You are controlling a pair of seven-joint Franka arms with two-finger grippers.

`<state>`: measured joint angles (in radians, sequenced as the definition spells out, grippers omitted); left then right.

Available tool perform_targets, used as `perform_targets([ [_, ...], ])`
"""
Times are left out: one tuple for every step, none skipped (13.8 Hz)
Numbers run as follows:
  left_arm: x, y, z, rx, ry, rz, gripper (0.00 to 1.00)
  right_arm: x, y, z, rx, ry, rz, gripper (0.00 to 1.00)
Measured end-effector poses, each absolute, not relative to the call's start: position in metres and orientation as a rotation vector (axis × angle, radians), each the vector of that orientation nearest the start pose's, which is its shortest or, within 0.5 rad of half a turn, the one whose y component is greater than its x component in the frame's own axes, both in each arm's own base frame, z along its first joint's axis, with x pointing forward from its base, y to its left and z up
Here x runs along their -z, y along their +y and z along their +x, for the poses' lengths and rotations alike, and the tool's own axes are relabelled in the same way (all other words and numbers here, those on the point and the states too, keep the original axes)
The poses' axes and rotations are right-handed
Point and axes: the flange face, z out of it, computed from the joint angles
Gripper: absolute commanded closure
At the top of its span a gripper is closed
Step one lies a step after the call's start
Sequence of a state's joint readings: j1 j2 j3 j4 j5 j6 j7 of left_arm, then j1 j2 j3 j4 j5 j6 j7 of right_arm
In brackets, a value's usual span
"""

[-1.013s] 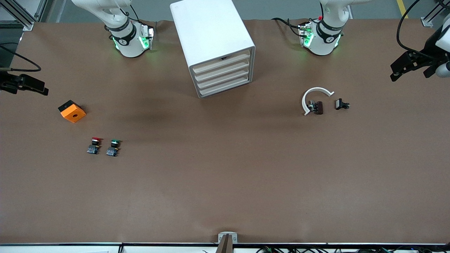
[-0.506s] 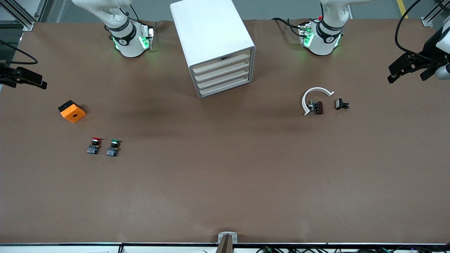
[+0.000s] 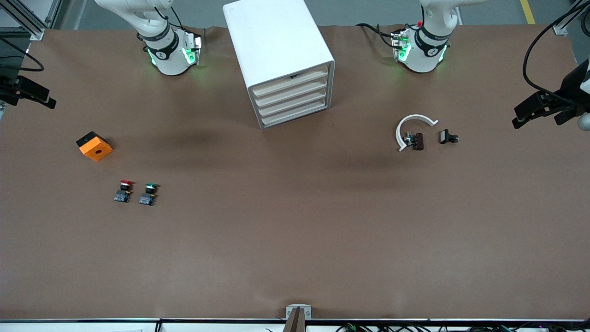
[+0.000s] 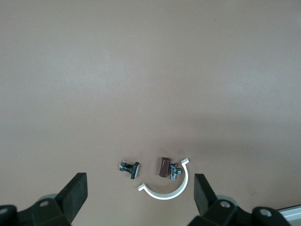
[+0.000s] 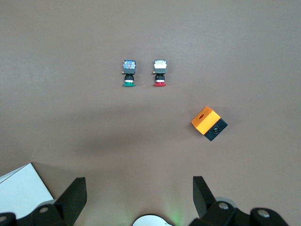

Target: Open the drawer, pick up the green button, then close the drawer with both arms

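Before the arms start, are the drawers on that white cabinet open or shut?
Shut. All four fronts of the white drawer cabinet sit flush with its frame; none juts out.

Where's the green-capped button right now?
The button lies on the table toward the right arm's end, beside the red-capped button, nearer the front camera than the orange block.

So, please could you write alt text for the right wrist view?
The open right gripper hangs above a brown table. Two small push buttons lie side by side, one green-capped, one red-capped, with an orange and black cube nearby.
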<state>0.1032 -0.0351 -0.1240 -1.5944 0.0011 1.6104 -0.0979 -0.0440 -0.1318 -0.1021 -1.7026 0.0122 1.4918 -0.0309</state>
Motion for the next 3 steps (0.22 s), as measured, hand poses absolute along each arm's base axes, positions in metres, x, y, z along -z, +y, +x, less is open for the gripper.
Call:
perform_targets([
  [-0.6359, -0.0126, 0.5469, 0.07, -0.121, -3.136, 0.0, -0.6276, -0.0742, 0.4952, -0.111, 0.172, -3.102, 0.0],
  [-0.6356, -0.0126, 0.5461, 0.059, -0.121, -3.136, 0.0, -0.629, -0.0726, 0.4931, -0.105, 0.166, -3.103, 0.0],
  [-0.6351, -0.0127, 0.5454, 0.048, -0.12, -3.135, 0.0, -0.63, -0.0708, 0.4922, -0.099, 0.159, -3.104, 0.0],
])
